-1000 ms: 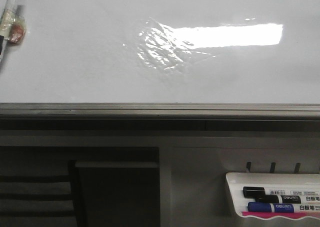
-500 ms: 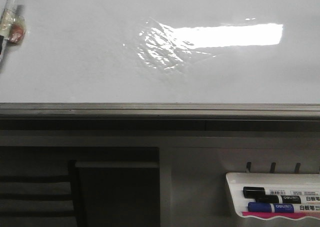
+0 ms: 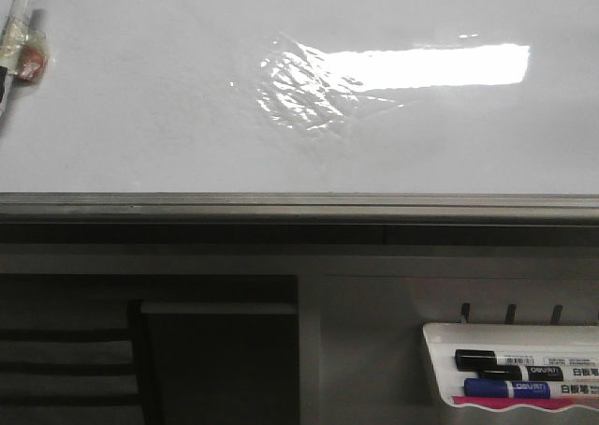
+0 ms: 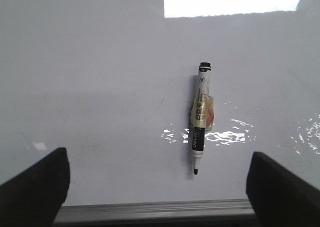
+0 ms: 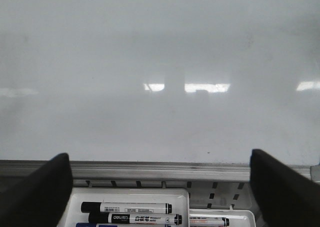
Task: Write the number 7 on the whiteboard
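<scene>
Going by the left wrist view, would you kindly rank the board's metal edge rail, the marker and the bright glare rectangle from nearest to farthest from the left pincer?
1. Metal edge rail, between the open left pincer's fingers.
2. Marker, on the board beyond the rail.
3. Glare rectangle, farthest up the board.

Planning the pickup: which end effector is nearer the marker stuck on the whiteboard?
Left. The left end effector faces the marker on the whiteboard, open. The right end effector looks over the tray, far right.
</scene>
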`<state>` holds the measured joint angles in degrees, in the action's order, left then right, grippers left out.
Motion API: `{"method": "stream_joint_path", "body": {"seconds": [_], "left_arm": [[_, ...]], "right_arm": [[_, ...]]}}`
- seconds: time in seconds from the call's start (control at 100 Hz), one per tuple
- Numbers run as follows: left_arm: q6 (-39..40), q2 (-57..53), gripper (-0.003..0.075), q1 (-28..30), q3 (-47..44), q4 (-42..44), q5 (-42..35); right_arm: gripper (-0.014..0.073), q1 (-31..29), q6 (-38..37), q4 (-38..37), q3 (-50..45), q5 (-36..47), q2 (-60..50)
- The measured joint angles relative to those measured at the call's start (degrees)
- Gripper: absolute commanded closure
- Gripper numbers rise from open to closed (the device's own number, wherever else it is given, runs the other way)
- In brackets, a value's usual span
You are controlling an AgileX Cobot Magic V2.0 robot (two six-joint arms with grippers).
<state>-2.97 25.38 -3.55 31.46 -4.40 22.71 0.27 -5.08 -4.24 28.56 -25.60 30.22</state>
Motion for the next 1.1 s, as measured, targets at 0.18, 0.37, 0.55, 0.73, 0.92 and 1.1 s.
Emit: {"method": "stream_joint_path", "body": {"seconds": [0.18,0.37,0.55,0.73,0.92,1.1], "left_arm": [[0.0,0.0,0.0104,0.0,0.0,0.0,0.0],[0.0,0.04,0.0104,0.0,0.0,0.0,-0.9],[-0.07,0.56,0.0104,0.0,0.0,-0.1,-0.9],[-0.07,5.11,0.0104,-0.4,0.0,-0.65,-0.98],[-3.28,13.2,0.0104,-5.98,0.0,-0.89,-1.26],[-4.16,22.12,0.0105,-10.13,0.0,-1.1,-4.84]], "right_arm": [[-0.0055,0.0,0.0,0.0,0.0,0.0,0.0],[-0.0055,0.0,0.0,0.0,0.0,0.33,0.0],[-0.0055,0.0,0.0,0.0,0.0,0.33,0.0],[-0.0055,0.0,0.0,0.12,0.0,0.56,0.0],[-0.0055,0.0,0.0,0.21,0.0,0.78,0.0],[-0.0055,0.0,0.0,0.21,0.0,0.78,0.0]]}}
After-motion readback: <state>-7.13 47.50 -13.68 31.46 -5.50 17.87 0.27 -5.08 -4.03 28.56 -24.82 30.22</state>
